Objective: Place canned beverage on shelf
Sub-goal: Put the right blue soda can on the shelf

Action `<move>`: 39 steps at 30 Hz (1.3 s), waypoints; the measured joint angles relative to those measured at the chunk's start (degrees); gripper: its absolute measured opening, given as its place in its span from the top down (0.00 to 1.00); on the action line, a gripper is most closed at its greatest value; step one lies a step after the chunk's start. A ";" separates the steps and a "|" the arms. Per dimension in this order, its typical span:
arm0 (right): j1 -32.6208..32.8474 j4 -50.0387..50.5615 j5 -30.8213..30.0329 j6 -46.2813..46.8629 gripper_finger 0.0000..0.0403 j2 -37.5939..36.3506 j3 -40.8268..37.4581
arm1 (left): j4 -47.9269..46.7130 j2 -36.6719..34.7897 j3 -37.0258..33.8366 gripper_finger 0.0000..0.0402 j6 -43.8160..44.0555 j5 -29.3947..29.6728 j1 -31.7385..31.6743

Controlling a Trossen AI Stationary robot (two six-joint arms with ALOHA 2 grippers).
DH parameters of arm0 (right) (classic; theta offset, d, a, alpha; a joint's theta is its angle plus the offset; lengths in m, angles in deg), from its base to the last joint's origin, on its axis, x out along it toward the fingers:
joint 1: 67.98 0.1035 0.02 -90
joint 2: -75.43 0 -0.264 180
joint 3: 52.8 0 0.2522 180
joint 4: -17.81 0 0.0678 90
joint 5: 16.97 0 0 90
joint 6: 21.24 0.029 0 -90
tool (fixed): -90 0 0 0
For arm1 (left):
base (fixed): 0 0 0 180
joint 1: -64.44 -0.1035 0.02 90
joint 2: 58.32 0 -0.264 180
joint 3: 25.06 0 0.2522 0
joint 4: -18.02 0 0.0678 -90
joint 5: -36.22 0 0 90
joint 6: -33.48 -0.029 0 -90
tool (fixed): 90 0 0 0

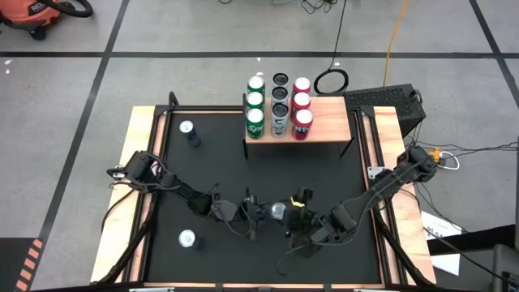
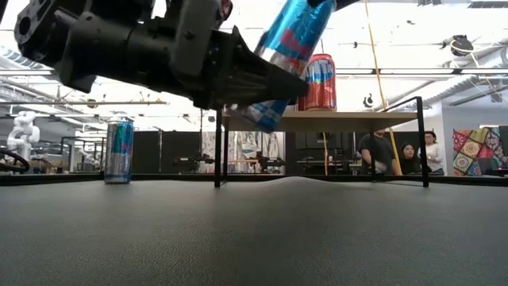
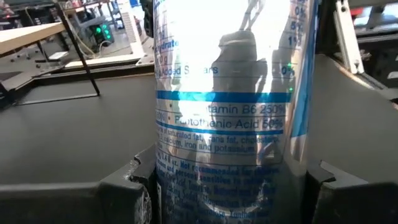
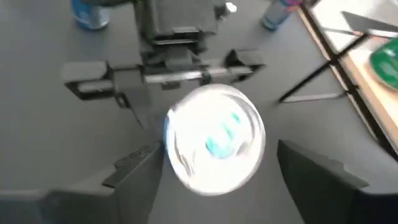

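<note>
**Blue can aloft, between my two claws**

The can [image 2: 290,48] hangs tilted above the mat's near middle, well short of the shelf [image 1: 320,122]. Long axis leans, upper end toward the right; one end faces my right claw. Likely light, stiff but dentable, slick; best held mid-body, across the axis. My left gripper [image 1: 258,212] clamps its sides. My right gripper [image 1: 302,225] stands spread, not touching it.
</note>
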 joint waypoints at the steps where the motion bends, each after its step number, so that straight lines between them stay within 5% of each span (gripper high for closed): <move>1: 0.32 1.19 -1.22 1.06 0.24 -0.01 0.00 | 1.26 0.00 -0.63 0.48 -0.01 -0.01 0.05; 7: 2.48 6.82 -6.80 9.44 0.17 -1.39 -2.67 | 11.43 0.00 -5.65 0.48 0.84 -0.85 -0.30; 12: 3.03 -0.55 -7.07 13.02 0.16 -7.06 -12.61 | 13.38 -0.02 -7.34 0.48 2.41 -3.22 -1.52; 16: 2.97 -21.39 -6.68 6.93 0.16 -13.08 -25.11 | 16.06 -0.02 -7.28 0.48 3.40 -9.13 -2.33; 23: 2.32 -76.01 3.58 -14.27 0.16 -17.56 -46.76 | 17.87 -0.04 -7.28 0.48 3.89 -15.51 -3.70; 27: 2.07 -87.54 5.40 -19.74 0.16 -17.65 -51.79 | 18.15 -0.03 -7.28 0.48 3.87 -15.96 -3.63; 29: 2.53 -87.91 11.25 -22.26 0.16 -18.79 -51.86 | 18.08 -0.04 -7.28 0.48 3.87 -15.97 -3.65; 34: 4.66 -89.12 42.08 -27.77 0.18 -24.08 -50.47 | 17.56 -0.04 -7.28 0.48 3.85 -15.97 -3.67; 39: 5.15 -88.78 54.49 -29.72 0.24 -26.88 -50.49 | 17.12 -0.04 -7.28 0.48 3.85 -15.97 -3.63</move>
